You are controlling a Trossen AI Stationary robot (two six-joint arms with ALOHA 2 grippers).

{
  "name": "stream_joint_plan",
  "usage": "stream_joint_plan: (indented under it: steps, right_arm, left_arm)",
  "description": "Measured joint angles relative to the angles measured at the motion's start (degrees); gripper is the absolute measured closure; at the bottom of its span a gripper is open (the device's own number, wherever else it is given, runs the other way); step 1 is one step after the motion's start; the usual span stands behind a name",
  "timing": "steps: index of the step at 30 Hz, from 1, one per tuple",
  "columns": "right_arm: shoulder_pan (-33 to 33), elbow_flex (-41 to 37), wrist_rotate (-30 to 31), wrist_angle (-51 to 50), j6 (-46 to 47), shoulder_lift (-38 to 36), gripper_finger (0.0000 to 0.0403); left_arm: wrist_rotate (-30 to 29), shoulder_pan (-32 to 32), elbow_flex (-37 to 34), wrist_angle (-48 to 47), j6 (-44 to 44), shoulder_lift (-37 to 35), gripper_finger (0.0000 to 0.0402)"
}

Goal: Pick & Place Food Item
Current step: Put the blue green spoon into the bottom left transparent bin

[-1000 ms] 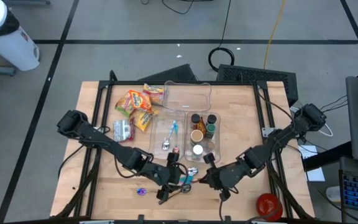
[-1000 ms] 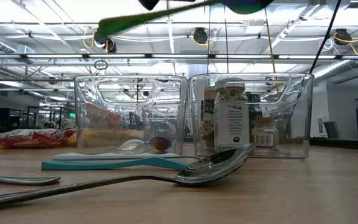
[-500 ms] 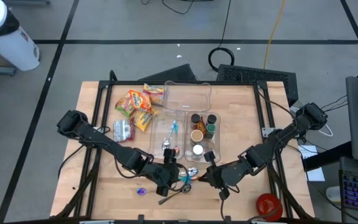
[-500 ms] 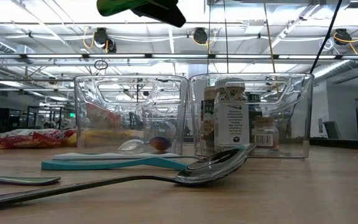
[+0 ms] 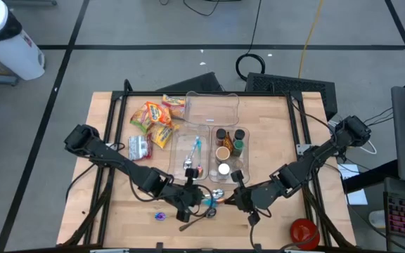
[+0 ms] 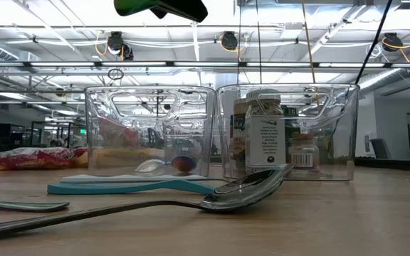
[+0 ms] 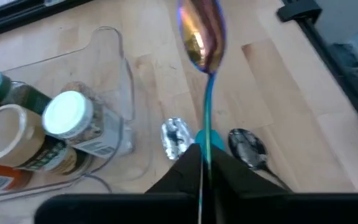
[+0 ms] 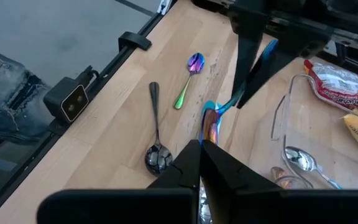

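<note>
Spoon [image 7: 202, 37], iridescent, clamped in left tool [image 7: 202, 163] above the table [image 5: 273, 133], near the jar bin [image 5: 229, 156]; right tool [image 8: 202, 155] closed, gripping the same spoon [image 8: 212, 121].

— What sat on the counter [image 5: 273, 126]?

— A wooden top. The clear bin of spice jars [image 5: 230, 152] stood near its middle, touching a second clear bin [image 5: 190, 154] holding spoons, with an empty clear tray [image 5: 211, 107] just behind them.

— And beside those?

— Snack packets [image 5: 153, 116] lay next to the tray, farther from the jar bin. In front of the jar bin lay a steel spoon [image 8: 156, 149], and farther on a small rainbow spoon [image 8: 189, 79].
</note>
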Motion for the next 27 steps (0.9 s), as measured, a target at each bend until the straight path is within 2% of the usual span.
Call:
stream_joint_plan:
  steps: [7, 12, 15, 20, 27]
  right_arm:
    - [-0.02, 0.0, 0.09, 0.03, -2.61, 0.0, 0.0389]
    - [0.5, 0.0, 0.0, -1.33, -3.09, -1.74, 0.0343]
    - [0.72, -0.34, -0.29, -3.75, -2.84, -4.48, 0.0312]
    - [0.9, -7.39, -0.06, 0.65, -2.41, -11.91, 0.0283]
    - [0.9, -22.98, 0.02, 18.14, -3.52, -25.31, 0.0281]
  left_arm:
    - [-0.74, 0.09, -0.04, 0.07, -1.34, 0.02, 0.0397]
    - [-0.91, 0.18, -0.04, 1.36, -0.34, 0.02, 0.0398]
    - [1.56, 0.21, -0.04, 2.52, 1.81, 0.03, 0.0399]
    - [3.79, 1.42, -0.04, 3.56, 3.67, 0.05, 0.0399]
    - [2.35, 6.01, -1.7, 5.9, 3.88, -1.57, 0.04]
